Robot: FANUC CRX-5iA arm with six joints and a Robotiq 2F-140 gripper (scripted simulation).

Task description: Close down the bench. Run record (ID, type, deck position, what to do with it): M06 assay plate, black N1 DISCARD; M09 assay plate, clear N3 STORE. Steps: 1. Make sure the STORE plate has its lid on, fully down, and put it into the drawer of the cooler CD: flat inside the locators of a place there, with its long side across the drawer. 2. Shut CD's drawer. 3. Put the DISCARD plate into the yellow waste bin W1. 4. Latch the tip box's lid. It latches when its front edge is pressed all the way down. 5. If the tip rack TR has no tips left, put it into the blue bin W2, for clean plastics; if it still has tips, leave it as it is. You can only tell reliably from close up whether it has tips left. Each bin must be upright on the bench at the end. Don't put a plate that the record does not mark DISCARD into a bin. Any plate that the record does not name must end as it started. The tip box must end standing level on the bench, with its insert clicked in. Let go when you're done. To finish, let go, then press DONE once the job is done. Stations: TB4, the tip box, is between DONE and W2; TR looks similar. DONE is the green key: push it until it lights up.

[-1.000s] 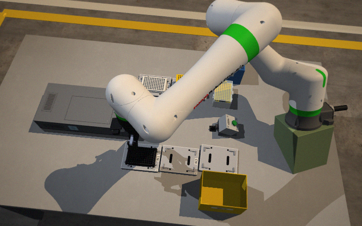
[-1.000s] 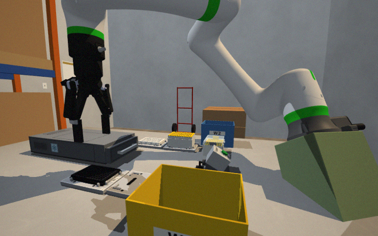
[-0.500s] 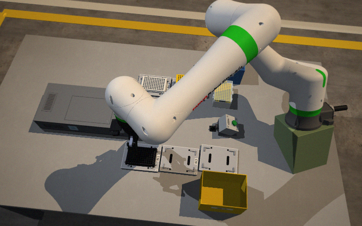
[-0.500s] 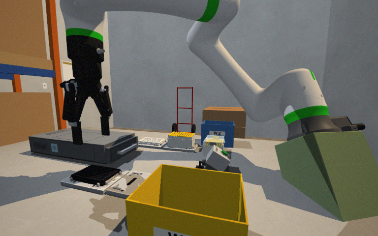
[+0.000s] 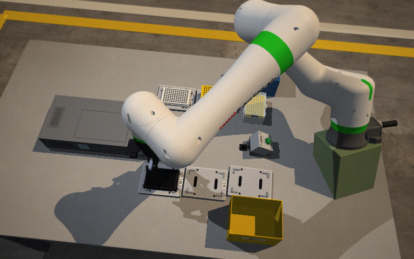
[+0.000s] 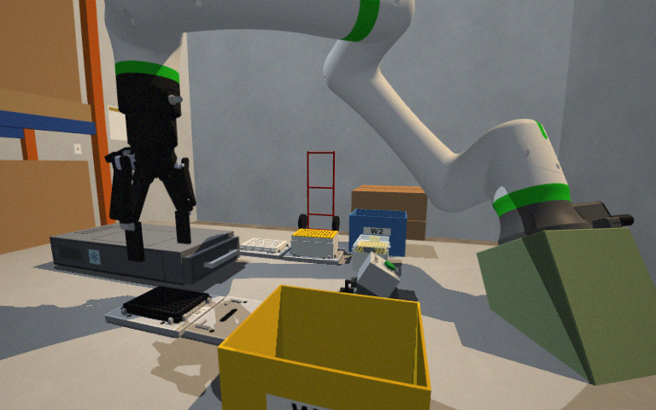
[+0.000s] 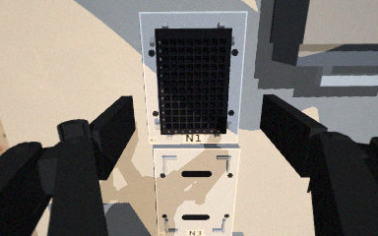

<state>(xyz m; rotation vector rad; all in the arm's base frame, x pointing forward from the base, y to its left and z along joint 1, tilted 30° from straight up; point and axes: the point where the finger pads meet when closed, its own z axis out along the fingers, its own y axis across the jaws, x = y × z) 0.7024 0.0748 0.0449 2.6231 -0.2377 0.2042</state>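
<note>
The black assay plate (image 5: pixel 161 179) sits flat in the nest marked N1 and also shows in the exterior view (image 6: pixel 165 303) and the wrist view (image 7: pixel 193 81). My gripper (image 6: pixel 159 243) is open and empty. It hangs well above the plate, fingers pointing down, one finger on each side of the plate's near end in the wrist view (image 7: pixel 196 133). The N3 nest (image 5: pixel 205 183) beside it holds no plate. The yellow bin W1 (image 5: pixel 254 223) stands upright at the bench front. The cooler CD (image 5: pixel 85 126) lies behind N1, its drawer front and handle (image 6: pixel 217 254) facing right.
The DONE box with its green key (image 5: pixel 268 140) stands mid-bench. Behind it are the tip box (image 5: pixel 254 107), the blue bin W2 (image 6: pixel 377 231), a yellow-topped rack (image 6: pixel 313 241) and a pale plate (image 5: pixel 175 96) on a nest. A third nest (image 5: pixel 250 181) holds nothing. My arm crosses above the back stations.
</note>
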